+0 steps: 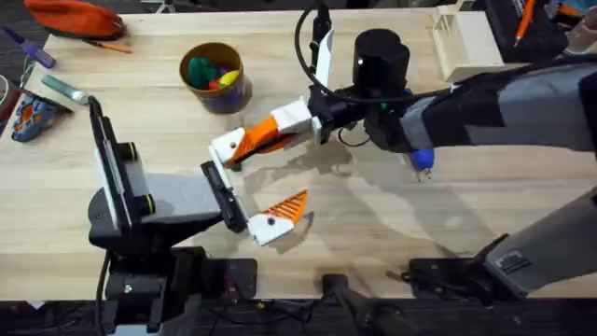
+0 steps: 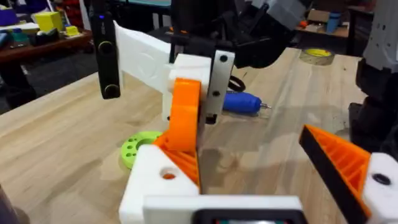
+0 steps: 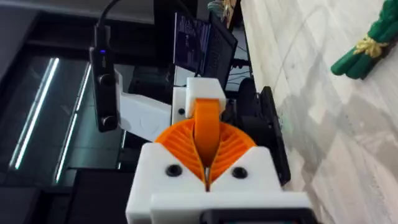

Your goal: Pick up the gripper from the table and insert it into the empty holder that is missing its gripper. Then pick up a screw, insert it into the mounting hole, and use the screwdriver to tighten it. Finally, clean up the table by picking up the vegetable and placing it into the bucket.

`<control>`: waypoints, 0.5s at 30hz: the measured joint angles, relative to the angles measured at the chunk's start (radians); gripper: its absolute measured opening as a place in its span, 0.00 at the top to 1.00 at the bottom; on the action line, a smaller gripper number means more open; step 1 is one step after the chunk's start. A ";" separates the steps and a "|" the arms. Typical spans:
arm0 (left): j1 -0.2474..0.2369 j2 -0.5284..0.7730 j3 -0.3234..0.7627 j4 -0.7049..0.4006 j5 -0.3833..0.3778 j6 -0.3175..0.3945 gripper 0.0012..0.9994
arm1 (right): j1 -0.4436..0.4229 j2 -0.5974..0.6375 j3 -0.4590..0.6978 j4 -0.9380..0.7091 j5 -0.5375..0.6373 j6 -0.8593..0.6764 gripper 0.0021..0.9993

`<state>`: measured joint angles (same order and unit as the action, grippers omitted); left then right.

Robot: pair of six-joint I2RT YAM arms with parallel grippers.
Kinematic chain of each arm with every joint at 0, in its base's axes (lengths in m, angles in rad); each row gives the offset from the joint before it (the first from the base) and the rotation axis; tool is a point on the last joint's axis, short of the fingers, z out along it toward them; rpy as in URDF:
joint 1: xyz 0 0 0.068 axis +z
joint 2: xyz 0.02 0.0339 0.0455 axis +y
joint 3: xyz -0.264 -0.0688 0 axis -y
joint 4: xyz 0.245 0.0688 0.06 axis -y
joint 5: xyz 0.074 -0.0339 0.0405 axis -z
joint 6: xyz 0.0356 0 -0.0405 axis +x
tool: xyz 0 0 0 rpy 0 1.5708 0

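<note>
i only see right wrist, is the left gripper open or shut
Observer: Open. Overhead shows the left gripper with its two fingers spread wide apart.
Operator: ok, wheres the screwdriver
Observer: The blue screwdriver lies on the table, partly hidden under the right arm in overhead.
Operator: and the bucket
Observer: The bucket stands upright on the far side of the left gripper, with colourful toy pieces inside.
</note>
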<state>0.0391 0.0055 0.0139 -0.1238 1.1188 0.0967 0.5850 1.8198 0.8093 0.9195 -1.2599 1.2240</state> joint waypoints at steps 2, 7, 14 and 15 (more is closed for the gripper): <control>0.000 0.000 0.000 0.000 -0.001 0.000 0.01 | 0.000 0.000 0.000 0.000 0.003 0.003 0.99; 0.000 0.000 0.000 0.000 -0.002 0.000 0.01 | 0.000 0.000 -0.001 0.000 0.004 0.003 0.99; 0.000 0.000 0.000 0.000 0.000 -0.005 0.01 | 0.001 0.000 -0.008 0.002 0.007 0.008 0.99; 0.000 0.000 0.000 0.000 -0.001 -0.006 0.01 | 0.001 0.000 -0.008 0.002 0.010 0.007 0.99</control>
<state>0.0391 0.0055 0.0139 -0.1238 1.1177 0.0909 0.5861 1.8198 0.8017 0.9215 -1.2503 1.2315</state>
